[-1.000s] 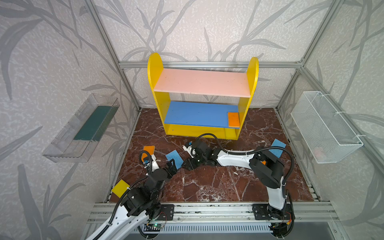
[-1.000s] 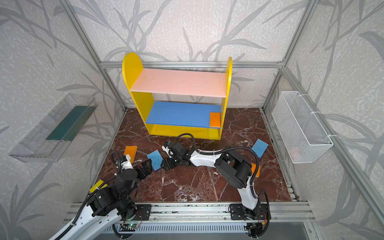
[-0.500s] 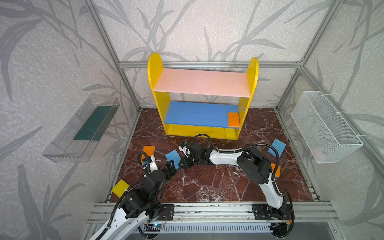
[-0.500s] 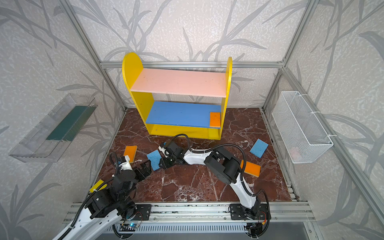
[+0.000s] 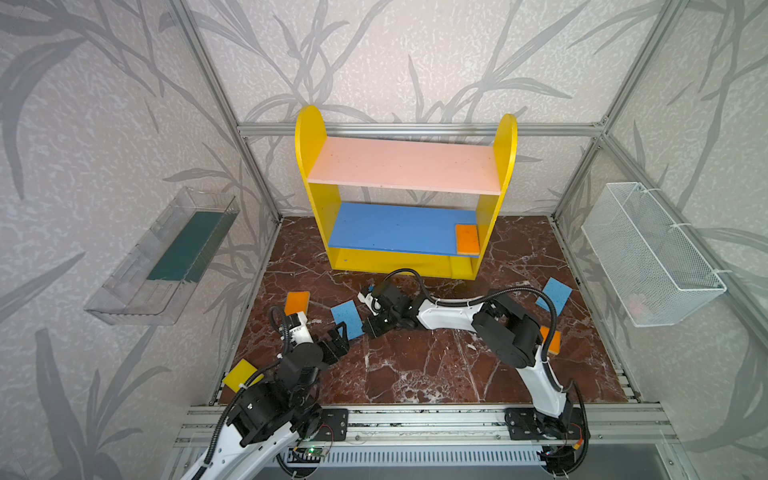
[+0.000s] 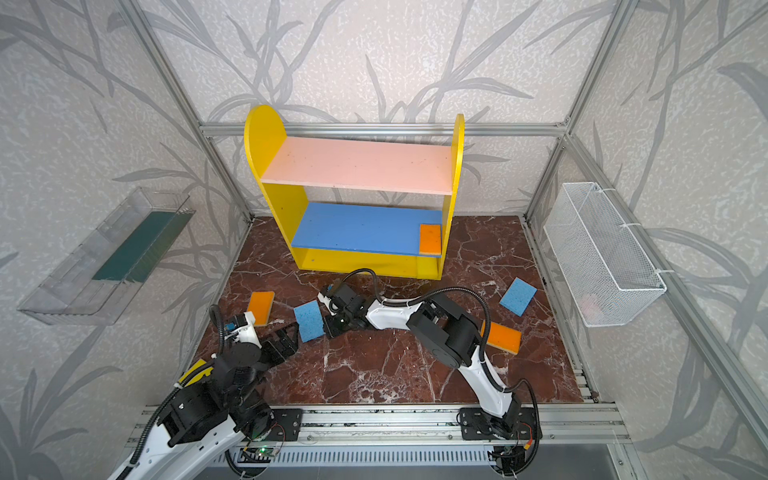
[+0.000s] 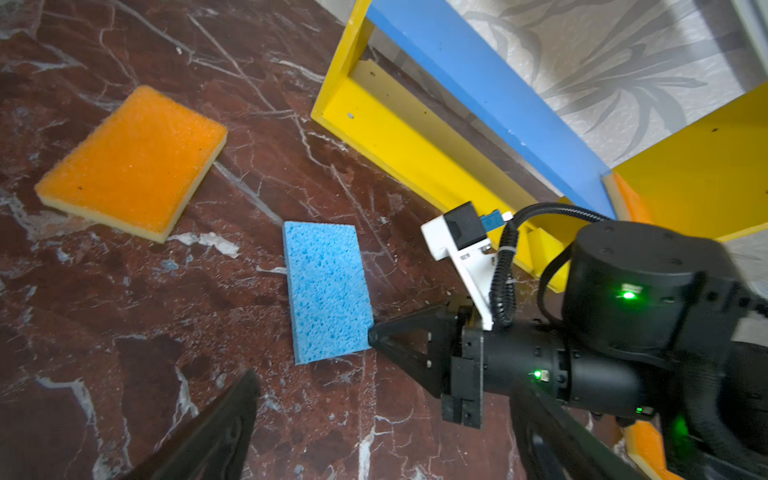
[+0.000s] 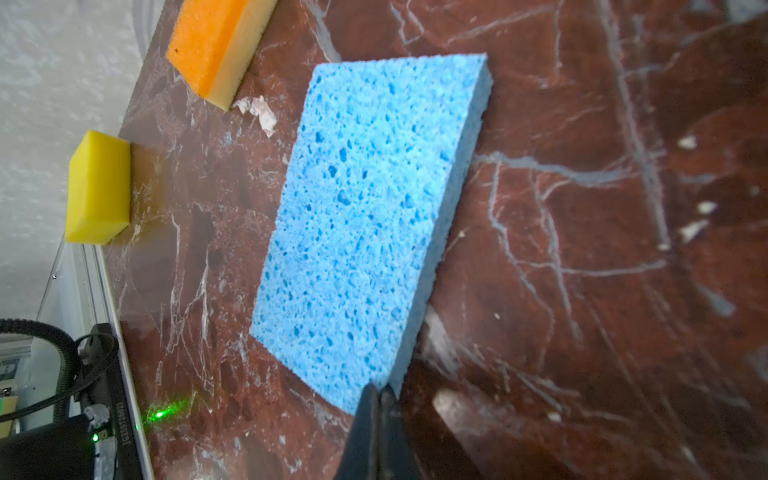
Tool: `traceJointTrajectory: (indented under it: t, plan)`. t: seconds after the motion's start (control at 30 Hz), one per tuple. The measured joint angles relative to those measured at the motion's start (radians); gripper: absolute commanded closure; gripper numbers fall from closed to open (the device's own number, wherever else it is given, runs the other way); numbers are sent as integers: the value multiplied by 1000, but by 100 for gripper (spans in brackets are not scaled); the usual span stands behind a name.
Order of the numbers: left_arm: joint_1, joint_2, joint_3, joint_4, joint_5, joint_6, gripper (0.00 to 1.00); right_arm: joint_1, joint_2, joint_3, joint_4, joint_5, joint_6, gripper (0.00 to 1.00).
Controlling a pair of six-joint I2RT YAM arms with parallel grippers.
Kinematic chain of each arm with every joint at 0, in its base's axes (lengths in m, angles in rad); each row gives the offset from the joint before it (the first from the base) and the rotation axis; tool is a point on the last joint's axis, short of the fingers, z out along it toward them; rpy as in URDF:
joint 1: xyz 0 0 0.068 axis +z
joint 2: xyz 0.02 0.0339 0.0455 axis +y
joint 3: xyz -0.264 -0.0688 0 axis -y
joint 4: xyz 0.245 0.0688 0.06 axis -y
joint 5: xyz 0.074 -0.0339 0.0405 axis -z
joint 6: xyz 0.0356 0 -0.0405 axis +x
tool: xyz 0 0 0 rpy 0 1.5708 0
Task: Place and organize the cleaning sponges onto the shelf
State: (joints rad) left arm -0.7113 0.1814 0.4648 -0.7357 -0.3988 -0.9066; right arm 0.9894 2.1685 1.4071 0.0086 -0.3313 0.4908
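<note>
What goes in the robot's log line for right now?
right end effector: shut, tips at blue sponge corner | left end effector: open, not touching | blue board: one orange sponge

Top views high, facing down toward shelf (image 5: 403,164); wrist views close, sharing blue sponge (image 7: 328,291).

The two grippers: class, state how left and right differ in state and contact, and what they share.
The left gripper is open; the right gripper is shut. The right gripper's tip meets the edge of the blue sponge; the left gripper stands clear of it. Both aim at that sponge, the right one low, the left one higher up.
</note>
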Motion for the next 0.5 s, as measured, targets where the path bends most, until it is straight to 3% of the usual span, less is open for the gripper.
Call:
traceJointTrajectory:
  t: [0.3, 0.5]
  plan:
    - [0, 180, 171, 24, 72, 95, 11, 0, -282, -162, -13, 39, -37, 100]
    - [0, 219, 159, 162, 160, 121, 37, -14, -542, -280, -14, 83, -69, 100]
